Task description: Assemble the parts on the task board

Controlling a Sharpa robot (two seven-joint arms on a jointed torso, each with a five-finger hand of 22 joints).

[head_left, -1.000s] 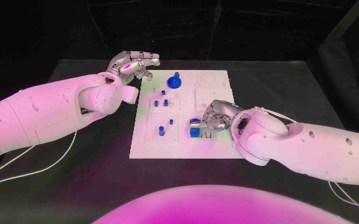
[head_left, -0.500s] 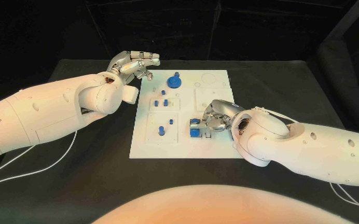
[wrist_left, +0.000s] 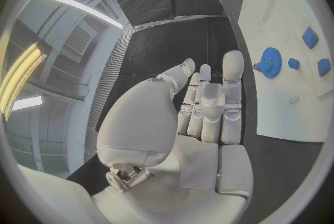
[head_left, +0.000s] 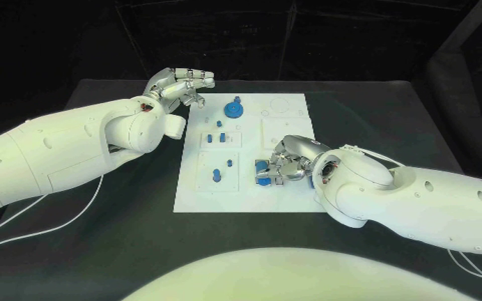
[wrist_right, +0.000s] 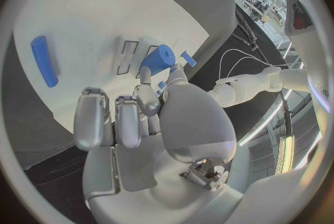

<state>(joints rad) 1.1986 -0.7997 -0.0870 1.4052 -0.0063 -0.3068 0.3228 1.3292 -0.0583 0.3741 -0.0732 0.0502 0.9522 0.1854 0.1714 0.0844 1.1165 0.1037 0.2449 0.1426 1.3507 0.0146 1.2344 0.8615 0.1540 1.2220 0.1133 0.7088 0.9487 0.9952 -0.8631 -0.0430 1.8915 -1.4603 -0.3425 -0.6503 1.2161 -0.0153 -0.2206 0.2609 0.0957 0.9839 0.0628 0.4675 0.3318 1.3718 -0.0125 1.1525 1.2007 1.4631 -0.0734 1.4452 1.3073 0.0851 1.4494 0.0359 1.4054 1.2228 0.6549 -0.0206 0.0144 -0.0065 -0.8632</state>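
Observation:
The white task board (head_left: 291,123) lies in the middle of the black table. My right hand (head_left: 288,162) rests on its near right part and pinches a blue cylindrical part (head_left: 265,169) between thumb and fingertip; the right wrist view shows that part (wrist_right: 158,58) just beyond the fingertips (wrist_right: 145,92). My left hand (head_left: 182,86) hovers by the board's far left corner with fingers curled in and nothing in them (wrist_left: 205,110). A blue gear (head_left: 233,111) stands on the far part of the board, also visible from the left wrist (wrist_left: 270,59).
Small blue pegs stand on the board's left half (head_left: 210,138) (head_left: 221,136) (head_left: 216,173) (head_left: 229,164). A blue peg (wrist_right: 43,60) lies on the board ahead of my right hand. Black table (head_left: 120,217) surrounds the board.
My right hand has kept the blue part in about the same place on the board. The left hand has not moved.

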